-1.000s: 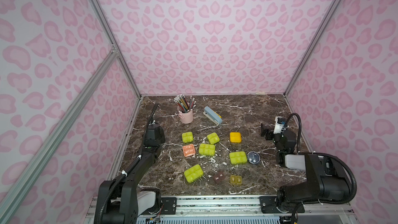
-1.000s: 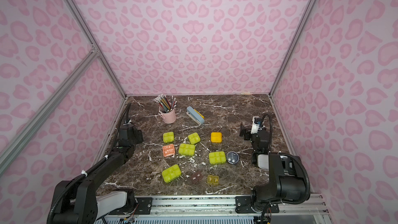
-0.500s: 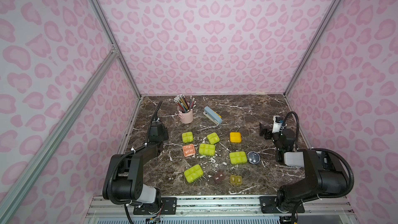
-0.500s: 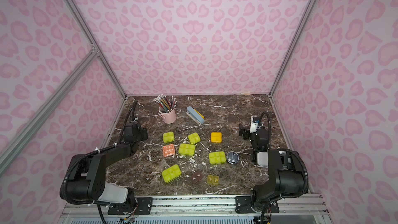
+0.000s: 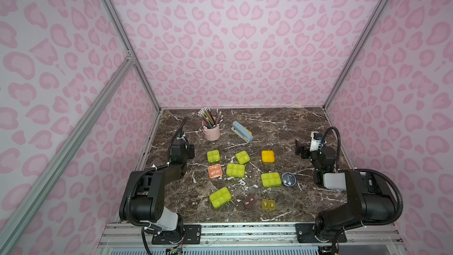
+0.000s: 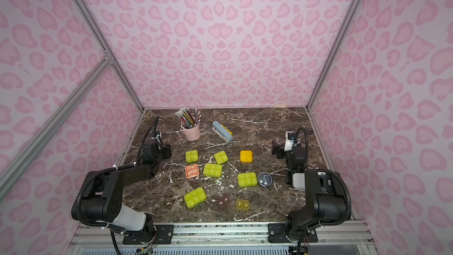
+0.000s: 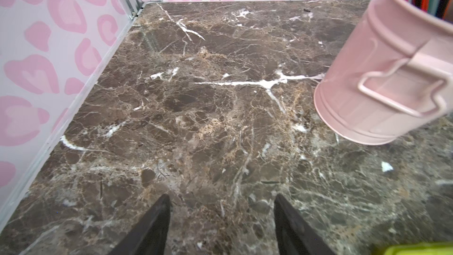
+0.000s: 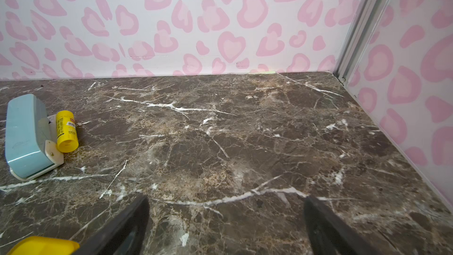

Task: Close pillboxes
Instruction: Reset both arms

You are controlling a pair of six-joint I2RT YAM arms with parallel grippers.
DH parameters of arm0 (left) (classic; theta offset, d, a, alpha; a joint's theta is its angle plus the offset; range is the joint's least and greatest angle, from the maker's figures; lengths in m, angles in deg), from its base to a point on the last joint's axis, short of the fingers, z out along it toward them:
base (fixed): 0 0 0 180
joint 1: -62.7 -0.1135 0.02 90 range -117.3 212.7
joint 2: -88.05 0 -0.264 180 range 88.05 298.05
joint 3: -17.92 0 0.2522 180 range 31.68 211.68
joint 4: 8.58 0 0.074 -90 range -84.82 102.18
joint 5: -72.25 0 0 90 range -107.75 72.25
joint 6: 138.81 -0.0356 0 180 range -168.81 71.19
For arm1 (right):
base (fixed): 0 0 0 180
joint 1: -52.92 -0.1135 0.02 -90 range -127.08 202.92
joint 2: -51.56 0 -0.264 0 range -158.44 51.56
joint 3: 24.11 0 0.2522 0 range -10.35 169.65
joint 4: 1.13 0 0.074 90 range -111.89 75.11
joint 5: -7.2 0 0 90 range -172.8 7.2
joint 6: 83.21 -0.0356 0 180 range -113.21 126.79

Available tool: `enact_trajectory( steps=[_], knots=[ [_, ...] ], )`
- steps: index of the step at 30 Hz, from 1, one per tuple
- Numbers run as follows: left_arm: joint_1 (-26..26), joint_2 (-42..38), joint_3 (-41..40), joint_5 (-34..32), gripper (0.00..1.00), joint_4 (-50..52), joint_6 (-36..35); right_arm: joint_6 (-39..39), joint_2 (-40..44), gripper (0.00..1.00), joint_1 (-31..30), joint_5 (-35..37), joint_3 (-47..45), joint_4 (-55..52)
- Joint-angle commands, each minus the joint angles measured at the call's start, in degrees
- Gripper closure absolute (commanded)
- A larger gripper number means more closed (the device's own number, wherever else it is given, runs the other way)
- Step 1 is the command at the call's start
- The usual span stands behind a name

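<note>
top views both show the pillboxes (image 5: 235, 170) in a loose cluster mid-way across the marble table (image 5: 282, 123), nearer the robot than the pencil cup (image 5: 211, 130) and the stapler (image 5: 241, 131). i count ten: five lime ones, plus the amber pillbox (image 5: 268, 156), salmon pillbox (image 5: 215, 171), round grey pillbox (image 5: 288, 180), brown pillbox (image 5: 250, 202) and small yellow pillbox (image 5: 268, 204) along the near edge.

progress-wise, as far as i can tell every lid is lying flat on its tray. no lid is sticking up or flopped open anywhere. whether each one is actually clicked shut is too small to see from up there, so take that with a grain of salt. my read is the job is basically done, or at most needs a press-down check on a couple of lids.

left gripper (image 7: 221, 207) is released, jaws apart with only bare marble between them, parked by the left wall beside the cup, just a sliver of lime box at the frame edge. right gripper (image 8: 226, 207) is spread wide and empty too, off toward the right wall, well apart from the cluster, with a corner of the amber box showing in the right wrist view. neither is touching a box.
</note>
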Motion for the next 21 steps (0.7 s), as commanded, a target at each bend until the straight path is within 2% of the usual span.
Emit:
enact_trajectory(
  steps=[1, 9, 19, 20, 21],
  knots=[
    [-0.07, -0.45, -1.50, 3.07, 0.31, -6.53, -1.69, 0.46, -0.24, 0.01, -0.05, -0.31, 0.14, 2.51],
    [0.32, 1.25, -5.87, 2.79, 0.30, -15.60, -2.21, 0.94, -0.54, 0.02, -0.03, -1.60, 0.92, 1.40],
    [0.45, 1.45, -5.69, 2.51, 0.28, -15.53, -2.20, 1.42, -0.67, 0.02, -0.13, -2.00, 1.08, 1.28],
    [0.44, 1.44, -5.66, 2.47, 0.19, -15.55, -2.17, 1.42, -0.44, 0.01, -0.40, -1.39, 0.69, 1.68],
    [0.40, 1.45, -5.66, 2.43, 0.02, -15.52, -2.22, 1.43, -0.23, 0.01, -0.59, -0.50, 0.10, 2.48]
  ],
)
